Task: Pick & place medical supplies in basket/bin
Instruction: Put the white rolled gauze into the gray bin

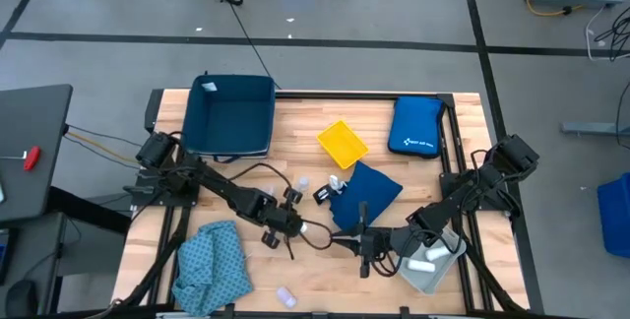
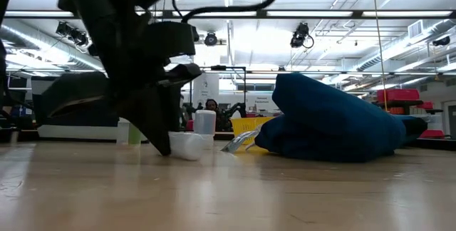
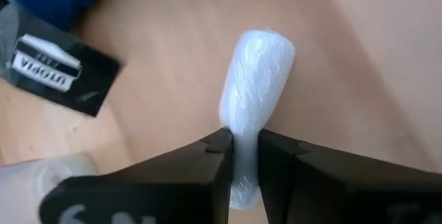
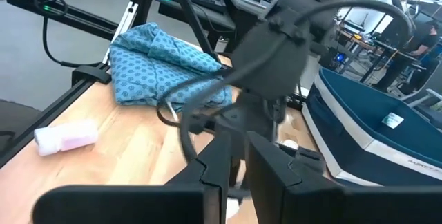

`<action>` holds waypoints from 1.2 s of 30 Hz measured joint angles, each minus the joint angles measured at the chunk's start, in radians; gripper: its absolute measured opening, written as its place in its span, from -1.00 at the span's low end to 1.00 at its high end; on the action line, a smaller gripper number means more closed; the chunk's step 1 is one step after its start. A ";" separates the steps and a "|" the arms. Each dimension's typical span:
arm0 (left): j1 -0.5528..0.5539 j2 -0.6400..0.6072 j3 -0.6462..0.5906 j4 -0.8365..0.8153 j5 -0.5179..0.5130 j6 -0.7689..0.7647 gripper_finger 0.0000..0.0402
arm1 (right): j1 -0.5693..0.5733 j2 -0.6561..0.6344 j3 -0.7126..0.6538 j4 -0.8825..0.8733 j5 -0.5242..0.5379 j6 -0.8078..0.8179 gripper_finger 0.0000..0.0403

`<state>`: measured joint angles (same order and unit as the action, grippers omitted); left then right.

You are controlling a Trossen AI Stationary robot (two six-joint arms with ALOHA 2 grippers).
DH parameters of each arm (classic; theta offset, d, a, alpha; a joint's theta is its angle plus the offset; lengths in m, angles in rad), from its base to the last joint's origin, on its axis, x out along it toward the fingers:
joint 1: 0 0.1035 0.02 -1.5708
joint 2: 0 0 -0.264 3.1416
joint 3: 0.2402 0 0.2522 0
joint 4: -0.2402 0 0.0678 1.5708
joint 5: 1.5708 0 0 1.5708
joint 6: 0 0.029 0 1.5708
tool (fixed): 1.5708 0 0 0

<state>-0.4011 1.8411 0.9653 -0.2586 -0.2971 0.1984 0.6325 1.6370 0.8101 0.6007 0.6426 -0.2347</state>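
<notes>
My left gripper (image 1: 279,230) is low over the table's middle, near the near edge, shut on a white cylindrical roll (image 3: 255,65). In the low view its dark fingers (image 2: 160,135) reach down to that roll (image 2: 187,145). My right gripper (image 1: 363,250) hovers just right of it with its fingers close together and touches nothing. The teal patterned cloth (image 1: 212,260) lies bunched at the near left. The navy cloth (image 1: 366,196) lies heaped at the middle. A small pinkish bottle lies by the near edge. A small clear vial (image 2: 204,122) stands upright behind the gripper. My left gripper pinches the white roll between its two fingers near one end (image 3: 245,151). The roll's wrapping is squeezed narrower where the fingers (image 3: 214,155) meet it. Its free end sticks out forward past the fingertips. The fingers slant down from above, and the roll sits at table level (image 2: 187,145).
The dark blue bin (image 1: 231,112) stands at the far left. A yellow item (image 1: 342,142) lies at the far middle and the royal-blue pouch (image 1: 415,127) at the far right. A clear container (image 1: 433,265) sits under my right arm. A black printed tag (image 3: 59,72) lies near the roll.
</notes>
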 joint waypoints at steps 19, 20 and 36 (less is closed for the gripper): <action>-0.026 -0.162 -0.496 1.338 0.085 -0.102 -0.78 | -0.005 0.000 0.000 0.003 -0.030 0.034 -0.73; -0.018 -0.162 -0.526 1.413 0.073 -0.108 -0.78 | -0.012 0.000 0.000 0.008 -0.031 0.045 -0.73; 0.075 -0.164 -0.623 1.715 -0.013 -0.134 -0.78 | -0.253 0.000 0.000 0.044 -0.191 0.178 0.23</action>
<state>-0.3260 1.6772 0.3420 1.4568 -0.3103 0.0645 0.3792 1.6371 0.8104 0.6452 0.4520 -0.0565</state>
